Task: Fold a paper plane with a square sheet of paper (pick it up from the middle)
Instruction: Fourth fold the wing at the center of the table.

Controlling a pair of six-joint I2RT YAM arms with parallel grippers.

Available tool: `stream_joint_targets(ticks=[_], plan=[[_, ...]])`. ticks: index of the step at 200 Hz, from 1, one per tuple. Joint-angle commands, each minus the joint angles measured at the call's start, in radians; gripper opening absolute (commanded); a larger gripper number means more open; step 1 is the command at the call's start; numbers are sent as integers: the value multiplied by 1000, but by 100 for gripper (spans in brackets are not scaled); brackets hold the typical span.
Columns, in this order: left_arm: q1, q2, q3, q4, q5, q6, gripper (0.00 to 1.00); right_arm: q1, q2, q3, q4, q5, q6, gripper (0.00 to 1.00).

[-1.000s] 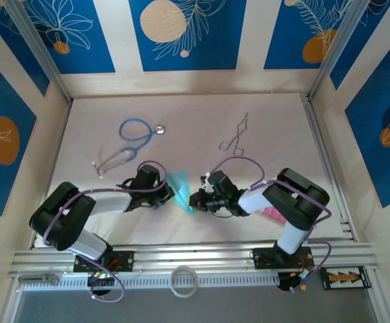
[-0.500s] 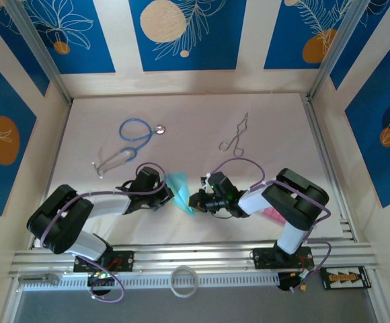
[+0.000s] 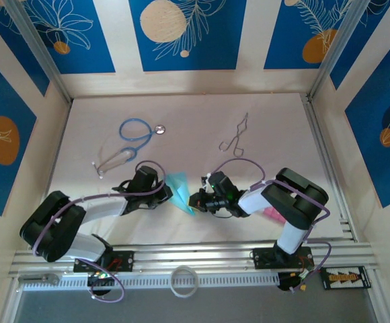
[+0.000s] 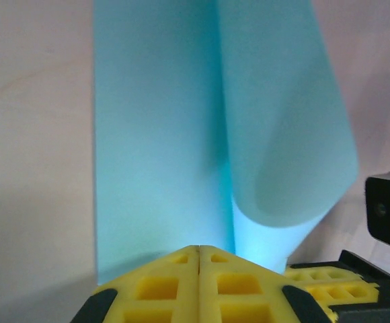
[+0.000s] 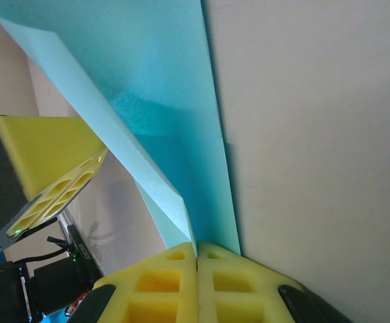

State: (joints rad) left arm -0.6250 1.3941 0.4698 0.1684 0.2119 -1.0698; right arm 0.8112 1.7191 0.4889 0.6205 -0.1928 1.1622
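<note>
The turquoise square sheet of paper (image 3: 179, 188) lies between my two grippers, partly folded to a narrow point at its near end. In the left wrist view the paper (image 4: 158, 134) has a flat left half and a right flap curling upward. My left gripper (image 4: 199, 247) is shut, its tips just above the paper's left edge. My right gripper (image 5: 196, 243) is shut on the raised flap of the paper (image 5: 161, 87), whose edge runs into the seam between its fingers (image 3: 193, 200). The two grippers face each other across the sheet.
A blue-tubed stethoscope (image 3: 136, 134) lies at the back left and metal forceps (image 3: 235, 138) at the back right. A pink block (image 3: 272, 214) sits beside the right arm. A white ring (image 3: 183, 280) rests by the near rail.
The left arm's elbow has swung out to the left and lower. Both grippers and the paper have stayed nearly in place.
</note>
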Motion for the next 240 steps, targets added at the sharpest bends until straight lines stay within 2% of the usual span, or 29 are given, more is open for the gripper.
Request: stream_joint_targets(ticks=[1,113,240], plan=[[-3,5,30,61,58,73,3,3,50,-12,-76,9,8,0],[-5,173,108,156,139,106,2,-8,62,-26,-47,-6,22,0],[-5,253,139,158,118,92,2,-16,71,-21,-49,-25,28,0]])
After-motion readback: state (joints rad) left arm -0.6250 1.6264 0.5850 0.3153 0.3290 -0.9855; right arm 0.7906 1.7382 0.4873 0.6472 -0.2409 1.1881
